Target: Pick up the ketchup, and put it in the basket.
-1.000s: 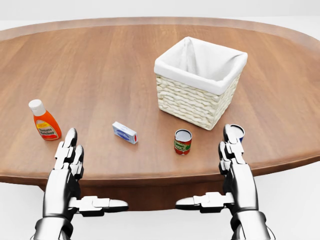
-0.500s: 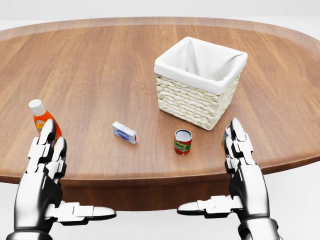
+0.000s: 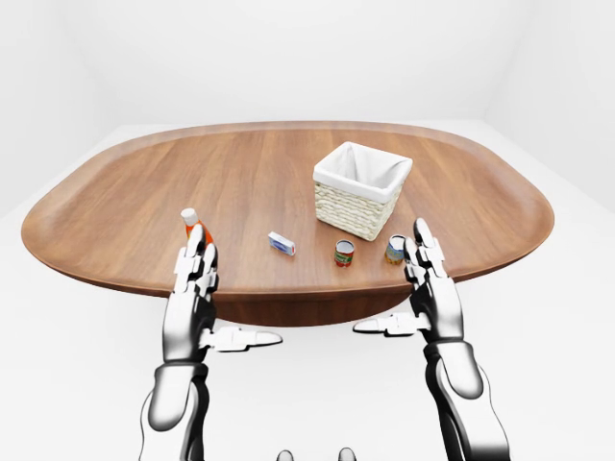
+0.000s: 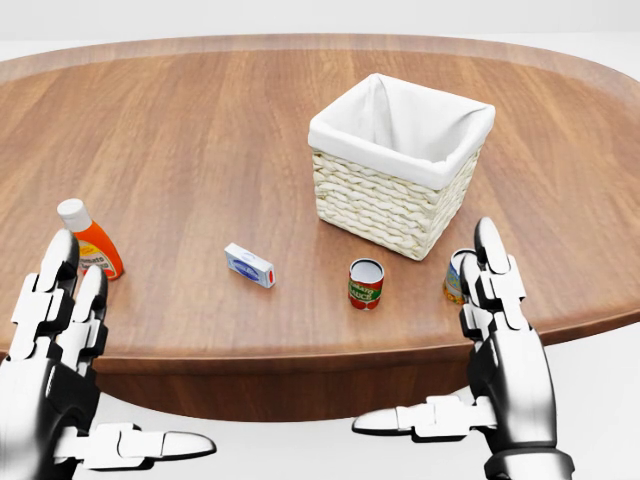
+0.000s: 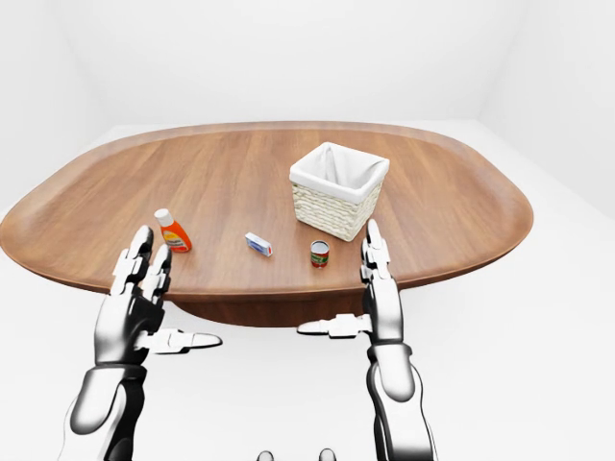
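The ketchup (image 4: 90,243), an orange bottle with a white cap, stands upright near the left of the head view on the wooden table (image 4: 200,130). My left hand (image 4: 125,360) is open just below it, its fingertips (image 4: 60,250) beside the bottle's lower left and not around it. The wicker basket (image 4: 385,205) with a white cloth liner sits right of centre. My right hand (image 4: 430,335) is open at the table's near edge, below and to the right of the basket, holding nothing.
A small blue and white box (image 4: 249,265) lies between the ketchup and a red-labelled can (image 4: 366,283). A second can (image 4: 456,275) is partly hidden behind my right fingers. The table's rounded edge runs behind both hands.
My left hand has slid left and lower in the head view, now beside the ketchup. My right hand has drifted right, fingers reaching higher. Objects have not moved.
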Available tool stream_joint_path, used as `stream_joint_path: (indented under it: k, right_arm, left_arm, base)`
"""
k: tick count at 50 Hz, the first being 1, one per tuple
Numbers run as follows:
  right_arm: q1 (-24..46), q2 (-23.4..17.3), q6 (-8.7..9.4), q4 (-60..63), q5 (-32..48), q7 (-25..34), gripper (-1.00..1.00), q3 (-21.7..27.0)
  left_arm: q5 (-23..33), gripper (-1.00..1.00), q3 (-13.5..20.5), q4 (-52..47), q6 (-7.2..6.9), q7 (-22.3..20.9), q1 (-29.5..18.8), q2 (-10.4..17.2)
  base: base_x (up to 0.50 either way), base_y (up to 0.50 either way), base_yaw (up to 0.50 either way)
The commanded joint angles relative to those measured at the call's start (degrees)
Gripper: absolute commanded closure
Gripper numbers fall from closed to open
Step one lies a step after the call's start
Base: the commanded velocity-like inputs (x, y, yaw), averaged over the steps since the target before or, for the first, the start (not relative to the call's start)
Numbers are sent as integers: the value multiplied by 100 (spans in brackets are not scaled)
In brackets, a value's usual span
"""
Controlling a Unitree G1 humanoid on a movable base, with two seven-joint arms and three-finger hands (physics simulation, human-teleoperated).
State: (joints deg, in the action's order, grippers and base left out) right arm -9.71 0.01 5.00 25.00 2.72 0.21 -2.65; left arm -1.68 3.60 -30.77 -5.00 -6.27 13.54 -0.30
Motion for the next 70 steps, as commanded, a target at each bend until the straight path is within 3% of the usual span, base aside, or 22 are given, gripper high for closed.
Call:
stream_joint_path:
  k: [1, 28, 63, 70]
  right_arm:
    - [-63, -17, 0, 89, 26, 21, -100, -63]
    - [-41, -7, 0, -33, 188, -2, -100, -93]
    - [-105, -19, 0, 180, 117, -12, -100, -152]
    - [-126, -22, 0, 214, 143, -1, -100, -194]
  left_arm:
    - [-160, -100, 50, -178, 0, -107, 93, -13]
    - [-152, -100, 68, -157, 0, -103, 75, -28]
    - [-246, -100, 151, -180, 0, -84, 48, -31]
    - [-336, -100, 225, -250, 0, -91, 70, -53]
  base:
    - [0, 0, 0]
    - [40, 24, 0]
    - [0, 0, 0]
    - [48, 0, 0]
